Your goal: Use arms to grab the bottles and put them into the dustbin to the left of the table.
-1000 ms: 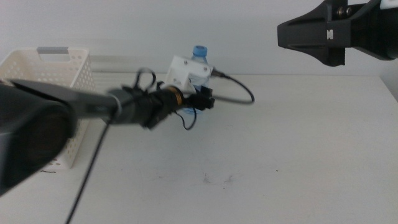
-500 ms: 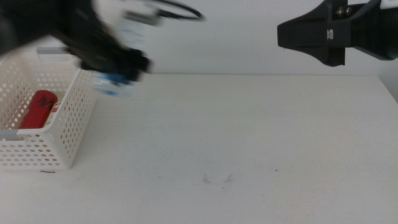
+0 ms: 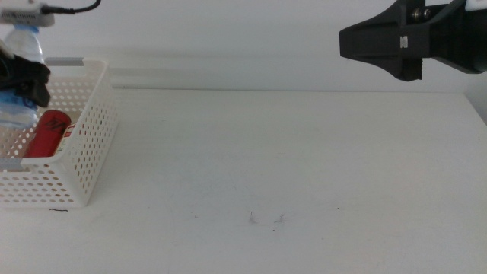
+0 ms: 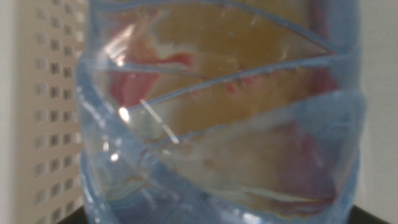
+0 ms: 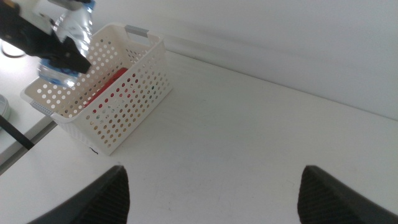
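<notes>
My left gripper [image 3: 29, 81] is shut on the clear water bottle [image 3: 20, 46] and holds it in the air over the white perforated dustbin [image 3: 85, 156] at the table's left edge. The bottle [image 4: 217, 124] fills the left wrist view, with blurred red and yellowish shapes showing through it. A red can [image 3: 47, 131] lies inside the dustbin. The right wrist view shows the dustbin [image 5: 134, 93], the red can [image 5: 109, 84] in it and the held bottle [image 5: 76, 26] above it. My right gripper [image 5: 214, 177] is open and empty, high over the table's right side [image 3: 380, 44].
The white table [image 3: 289, 167] carries a few faint scuff marks [image 3: 265, 219] near the front middle. The dustbin's perforated wall [image 4: 43, 99] stands close beside the held bottle.
My left arm lifted the water bottle from the back middle of the table and swung it left until it hangs over the dustbin. The right arm has not moved.
</notes>
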`<action>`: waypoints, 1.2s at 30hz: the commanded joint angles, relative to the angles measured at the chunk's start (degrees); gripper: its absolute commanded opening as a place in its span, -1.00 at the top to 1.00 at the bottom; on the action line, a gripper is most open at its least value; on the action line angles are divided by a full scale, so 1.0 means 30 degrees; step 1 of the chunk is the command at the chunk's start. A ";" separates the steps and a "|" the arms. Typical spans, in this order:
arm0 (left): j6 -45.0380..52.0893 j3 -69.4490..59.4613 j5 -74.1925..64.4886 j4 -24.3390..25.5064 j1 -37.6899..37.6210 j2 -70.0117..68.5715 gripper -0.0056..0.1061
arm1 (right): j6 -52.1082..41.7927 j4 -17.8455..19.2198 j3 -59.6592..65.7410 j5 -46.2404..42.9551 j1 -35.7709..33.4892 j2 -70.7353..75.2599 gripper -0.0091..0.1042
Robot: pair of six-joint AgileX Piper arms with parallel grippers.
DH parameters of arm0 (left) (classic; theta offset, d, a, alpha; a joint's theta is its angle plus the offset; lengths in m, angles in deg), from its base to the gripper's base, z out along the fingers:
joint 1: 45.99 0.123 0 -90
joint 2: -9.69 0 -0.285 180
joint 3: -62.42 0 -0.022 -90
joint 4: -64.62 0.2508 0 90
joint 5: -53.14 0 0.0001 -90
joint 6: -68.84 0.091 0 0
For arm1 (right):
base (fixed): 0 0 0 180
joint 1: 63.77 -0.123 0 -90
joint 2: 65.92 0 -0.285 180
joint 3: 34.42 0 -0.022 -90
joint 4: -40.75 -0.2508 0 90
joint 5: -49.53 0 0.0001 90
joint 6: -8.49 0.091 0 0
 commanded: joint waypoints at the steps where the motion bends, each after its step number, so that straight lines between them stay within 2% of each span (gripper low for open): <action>1: 0.0669 0.0277 0.0841 -0.1779 0.0320 0.0588 0.92 | -0.0039 0.0061 0.0026 -0.0150 -0.0006 0.0079 -0.68; 4: 0.0403 0.0277 0.1015 -0.1868 0.0361 0.1531 0.83 | -0.0039 0.0061 0.0026 -0.0150 -0.0006 0.0079 -0.68; 7: 0.0403 0.0277 0.1198 -0.1883 0.0361 0.2178 0.59 | -0.0039 0.0061 0.0026 -0.0150 -0.0006 0.0079 -0.68; 10: 0.0539 0.0277 0.1141 -0.2129 0.0361 0.2394 0.14 | -0.0039 0.0061 0.0026 -0.0150 -0.0006 0.0079 -0.68; 14: 0.0499 0.0277 0.0943 -0.1717 0.0361 0.2090 -0.73 | -0.0039 0.0061 0.0026 -0.0150 -0.0006 0.0079 -0.68; 15: 0.0451 0.0277 0.0703 -0.1684 0.0361 0.1903 -0.79 | -0.0039 0.0061 0.0026 -0.0150 -0.0006 0.0079 -0.68; 24: -0.0193 0.0242 -0.0664 -0.2541 -0.0395 -0.2386 -0.78 | -0.0039 0.0061 0.0026 -0.0150 -0.0006 0.0079 -0.68; 31: -0.0538 -0.0116 -0.0193 -0.2621 -0.3674 -0.7409 -0.78 | -0.0039 0.0061 0.0026 -0.0150 -0.0006 0.0079 -0.68; 36: -0.1055 -0.3136 0.2813 -0.1762 -0.6958 -1.1969 -0.78 | -0.0039 0.0061 0.0026 -0.0150 -0.0006 0.0079 -0.68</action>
